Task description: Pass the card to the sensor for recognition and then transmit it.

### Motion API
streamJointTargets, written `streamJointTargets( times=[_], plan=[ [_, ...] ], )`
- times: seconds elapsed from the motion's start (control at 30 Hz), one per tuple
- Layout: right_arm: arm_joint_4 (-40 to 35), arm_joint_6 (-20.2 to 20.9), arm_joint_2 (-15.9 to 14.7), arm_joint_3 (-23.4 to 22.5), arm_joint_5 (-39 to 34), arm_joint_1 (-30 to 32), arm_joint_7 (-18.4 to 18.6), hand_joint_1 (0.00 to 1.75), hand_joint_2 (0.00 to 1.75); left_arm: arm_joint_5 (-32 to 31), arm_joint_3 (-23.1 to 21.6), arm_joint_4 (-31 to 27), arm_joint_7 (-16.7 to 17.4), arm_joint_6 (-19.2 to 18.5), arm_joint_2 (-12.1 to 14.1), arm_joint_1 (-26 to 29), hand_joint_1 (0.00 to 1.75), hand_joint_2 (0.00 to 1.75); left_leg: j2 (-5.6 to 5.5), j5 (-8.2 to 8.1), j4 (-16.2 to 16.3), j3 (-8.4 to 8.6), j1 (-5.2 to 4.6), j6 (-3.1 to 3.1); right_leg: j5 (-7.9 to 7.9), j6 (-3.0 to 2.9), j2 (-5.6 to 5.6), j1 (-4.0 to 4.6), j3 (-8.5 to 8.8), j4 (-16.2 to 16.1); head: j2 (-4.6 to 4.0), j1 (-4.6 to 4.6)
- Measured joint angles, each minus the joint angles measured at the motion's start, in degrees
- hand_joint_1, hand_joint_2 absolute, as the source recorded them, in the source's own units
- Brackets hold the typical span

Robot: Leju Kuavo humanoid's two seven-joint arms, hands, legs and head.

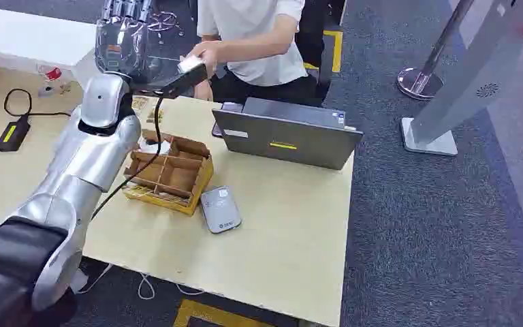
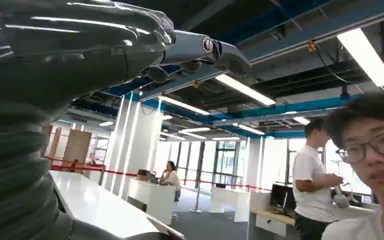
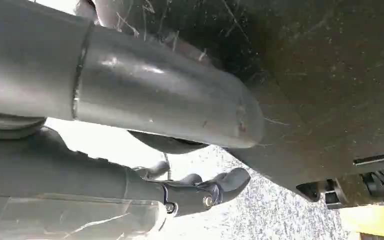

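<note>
Head view: left arm raised over the far left part of the table (image 1: 293,225), left hand (image 1: 124,27) up at the top edge of the frame, fingers pointing away. Whether those fingers are spread or holding anything, I cannot tell; the hand is cut off by the frame edge. In the left wrist view the left hand's fingers (image 2: 220,50) extend forward, nothing visible between them.

A small white card (image 1: 191,63) sits just right of the left hand, near the wrist, in a person's hand (image 1: 204,54). The person is seated at the far side of the table. The card is apart from the robot's fingers, as far as visible.

On the table: grey card sensor (image 1: 220,209) lying flat near the middle, just right of a cardboard divider box (image 1: 170,174); open laptop (image 1: 286,133) behind it; black power adapter (image 1: 12,133) with cable at far left.

Right wrist view: right hand (image 3: 180,165) with thumb (image 3: 165,100) and dark fingers apart, nothing in them.
</note>
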Motion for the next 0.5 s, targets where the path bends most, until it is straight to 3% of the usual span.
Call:
streamJointTargets(
  times=[0.13,0.17,0.5],
  plan=[
    [0.0,-0.2,0.0,0.0,-0.1,0.0,0.0,0.0,0.0,-0.2,-0.7,1.3,0.0,-0.3,-0.9,-0.5,0.0,1.75,0.0,0.0,0.0,0.01,0.0,0.0,0.0,0.0,0.0,0.0,0.0,0.0,0.0,-0.02],
    [0.0,-0.1,0.0,0.0,-0.1,0.0,0.0,0.0,0.0,-0.2,-0.7,1.5,0.0,-0.3,-0.9,-0.6,1.75,1.75,0.0,0.0,0.0,0.01,0.0,0.0,0.0,0.0,0.0,0.0,0.0,0.0,0.0,0.02],
    [0.0,-0.7,0.0,0.0,0.1,0.0,-0.2,0.0,0.0,0.1,-0.9,3.1,-1.7,-0.4,-1.4,-0.6,1.75,1.75,0.0,0.0,0.0,-0.01,0.0,0.0,0.0,0.0,0.0,0.0,0.0,0.0,0.0,0.02]
  ],
)
